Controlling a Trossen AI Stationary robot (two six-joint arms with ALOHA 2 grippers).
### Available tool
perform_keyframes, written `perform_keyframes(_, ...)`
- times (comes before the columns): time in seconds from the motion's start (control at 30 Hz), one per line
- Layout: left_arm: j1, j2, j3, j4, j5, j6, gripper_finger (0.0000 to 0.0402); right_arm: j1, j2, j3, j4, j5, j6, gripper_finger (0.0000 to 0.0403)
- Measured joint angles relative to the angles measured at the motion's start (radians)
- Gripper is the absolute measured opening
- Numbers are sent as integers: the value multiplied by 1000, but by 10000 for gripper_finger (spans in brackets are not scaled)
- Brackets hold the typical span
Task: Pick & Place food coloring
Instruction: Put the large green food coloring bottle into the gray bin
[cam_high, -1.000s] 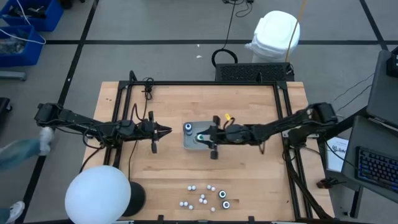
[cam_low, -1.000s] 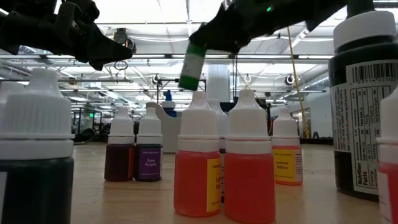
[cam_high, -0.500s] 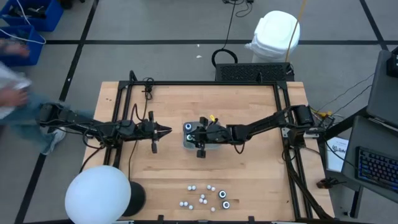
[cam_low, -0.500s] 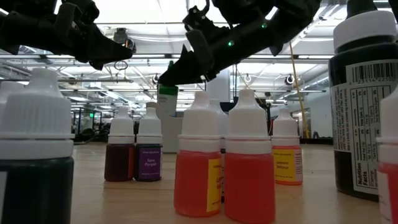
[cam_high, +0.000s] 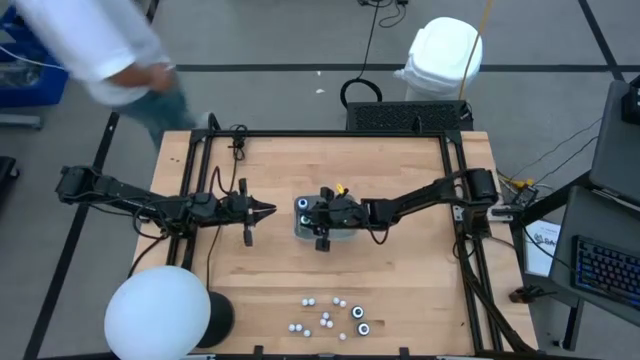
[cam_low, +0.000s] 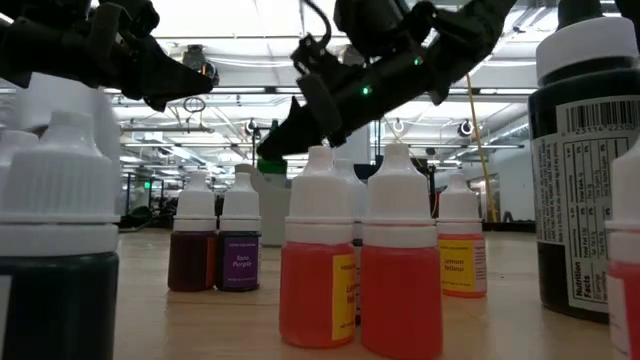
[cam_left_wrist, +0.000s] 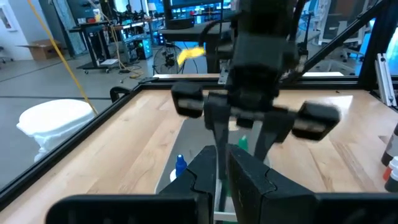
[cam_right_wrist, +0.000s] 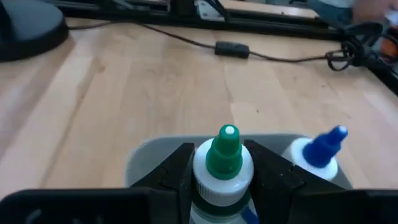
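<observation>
Two bottles sit at the grey tray (cam_high: 312, 232) in the middle of the tabletop (cam_high: 400, 290): a blue-tipped bottle (cam_right_wrist: 321, 151) standing in the tray's left end in the high view, and a green-capped food coloring bottle (cam_right_wrist: 224, 163) just beside it, clamped between the fingers of the right pincer (cam_high: 322, 216). In the right wrist view the green cap (cam_right_wrist: 225, 151) rises upright between the two dark fingers (cam_right_wrist: 177, 169), with the tray's pale rim curving behind it; the bottle's body is cut off at the frame's bottom edge, so whether its base touches the tray floor cannot be told. More food coloring bottles (cam_high: 328, 316) cluster as small white dots at the lower centre of the high view, well apart from the tray. In the low view they fill the foreground, red (cam_low: 318, 270), purple (cam_low: 239, 248) and yellow (cam_low: 460, 248) among them. The left pincer (cam_high: 262, 211) hangs left of the tray with its fingers slightly apart, empty. A blurred person (cam_high: 95, 45) crosses the upper left corner.
</observation>
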Motion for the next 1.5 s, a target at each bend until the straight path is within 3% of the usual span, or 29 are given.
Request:
perform_keyframes(0.27, 0, 0, 0, 0, 0, 0, 42, -19, 61, 2, 57, 1, 10, 115)
perform_keyframes(0.5, 0, 0, 0, -1, 0, 6, 42, -34, 62, 3, 55, -52, 8, 111)
perform_keyframes(1.23, 0, 0, 0, -1, 0, 2, 42, -33, 67, 0, 87, -53, -24, 133)
perform_keyframes(1.5, 0, 0, 0, -1, 0, 1, 42, -33, 67, 0, 89, -53, -27, 173)
